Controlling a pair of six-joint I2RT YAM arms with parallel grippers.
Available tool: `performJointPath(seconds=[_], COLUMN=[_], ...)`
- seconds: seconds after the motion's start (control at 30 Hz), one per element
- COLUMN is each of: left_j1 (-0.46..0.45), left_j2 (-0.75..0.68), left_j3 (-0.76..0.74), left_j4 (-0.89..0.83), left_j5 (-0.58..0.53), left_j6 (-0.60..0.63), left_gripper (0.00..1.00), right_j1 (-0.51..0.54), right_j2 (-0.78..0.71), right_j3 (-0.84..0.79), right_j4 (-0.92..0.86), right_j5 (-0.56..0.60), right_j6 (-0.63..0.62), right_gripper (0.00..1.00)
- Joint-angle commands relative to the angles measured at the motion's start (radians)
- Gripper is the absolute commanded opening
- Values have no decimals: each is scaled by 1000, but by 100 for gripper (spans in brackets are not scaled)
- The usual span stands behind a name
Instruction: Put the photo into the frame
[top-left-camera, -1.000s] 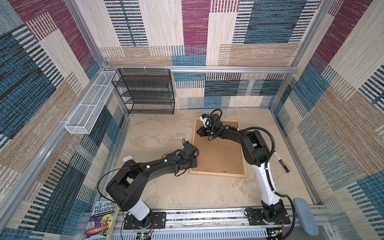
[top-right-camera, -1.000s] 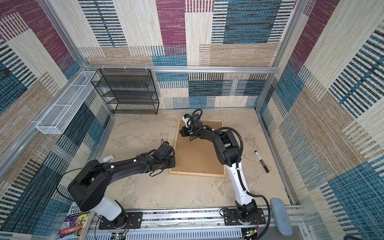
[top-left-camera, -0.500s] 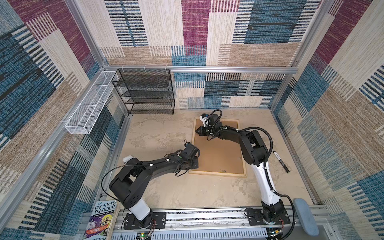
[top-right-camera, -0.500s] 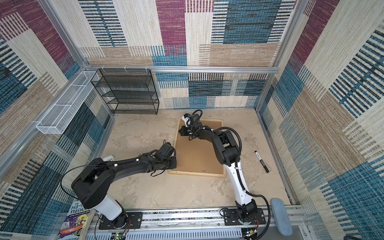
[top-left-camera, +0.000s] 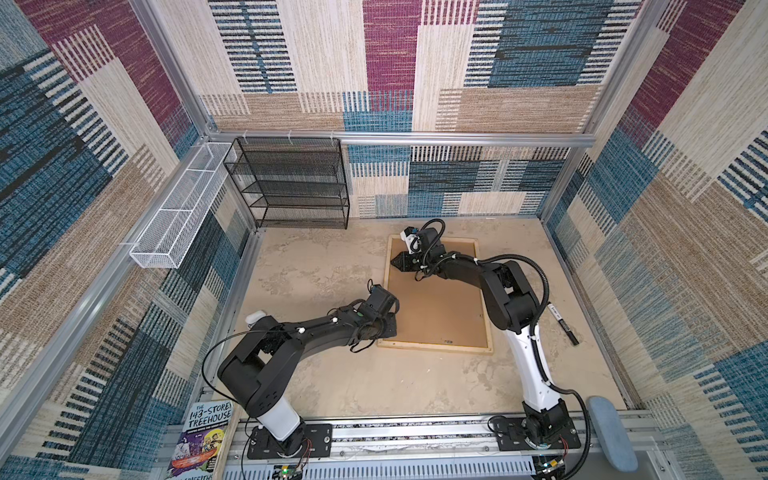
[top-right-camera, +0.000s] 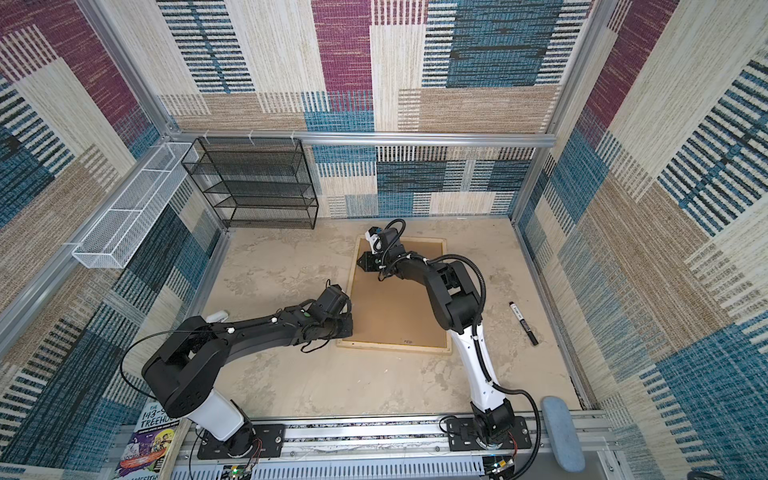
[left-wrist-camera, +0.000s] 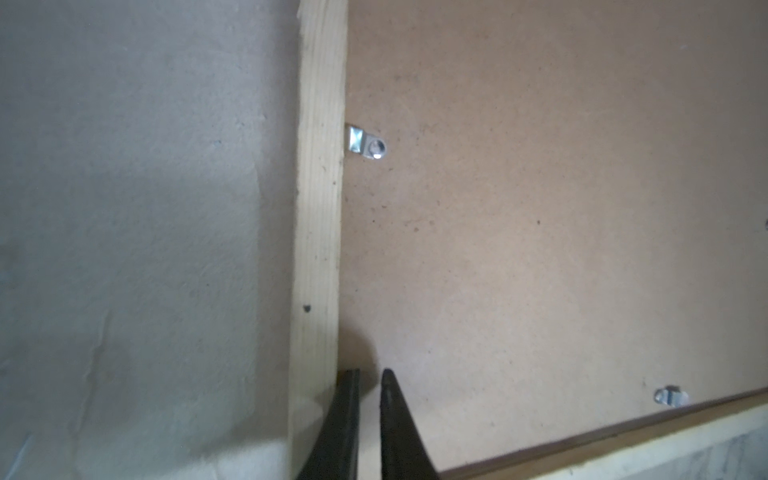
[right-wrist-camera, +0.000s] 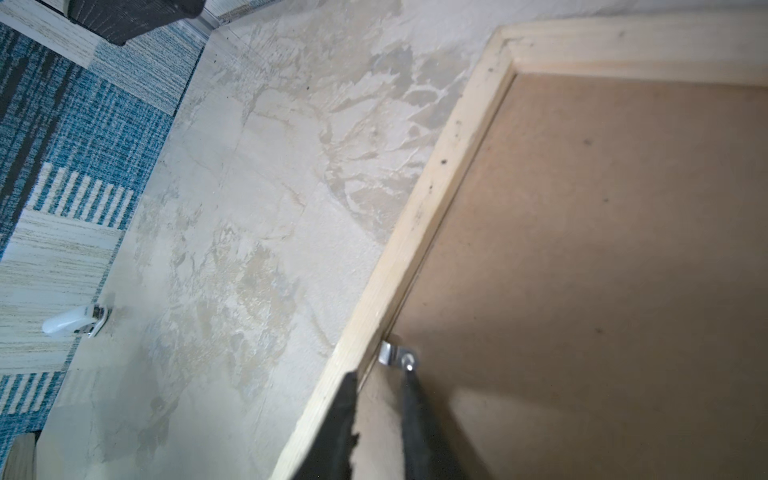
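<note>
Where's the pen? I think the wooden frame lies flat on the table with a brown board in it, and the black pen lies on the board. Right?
Not quite. The black pen lies on the table, right of the wooden frame and apart from it, not on the brown board; both top views show it. The rest is right.

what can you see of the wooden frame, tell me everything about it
The frame is a large rectangle of thin pale wood strips, lying flat and back-up on the table, long sides running away from the robot. A brown backing board fills it, with small silver tabs bent over it from the inner edge. The left gripper hangs at its near left corner, the right gripper by a tab on the left strip farther back, both slightly open; contact is unclear.
</note>
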Motion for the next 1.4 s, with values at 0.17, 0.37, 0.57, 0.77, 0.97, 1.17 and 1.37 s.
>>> performJointPath(seconds=[0.17,0.37,0.57,0.77,0.97,1.17,1.37], left_j1=[-5,-53,-164,-203,-201,-196,-141], left_j2=[-95,-207,-242,-197,-127,-110,-107], left_j3=[-3,-106,-175,-195,-159,-128,-128], left_j4=[-51,25,57,59,31,-6,-29], left_j5=[-2,14,11,8,-26,-81,-102], left_j6=[86,66,68,11,-20,-24,-18], left_gripper=[26,27,26,26,27,27,27], right_j1=[-71,-148,-198,-224,-245,-278,-324], right_j2=[-97,10,144,229,246,235,236], right_j3=[7,220,436,562,567,542,547], right_j4=[-60,-221,-354,-430,-442,-453,-521], right_j5=[83,148,183,161,137,103,56], right_j6=[-78,-171,-238,-272,-299,-317,-347], right_gripper=[67,90,100,100,100,100,99])
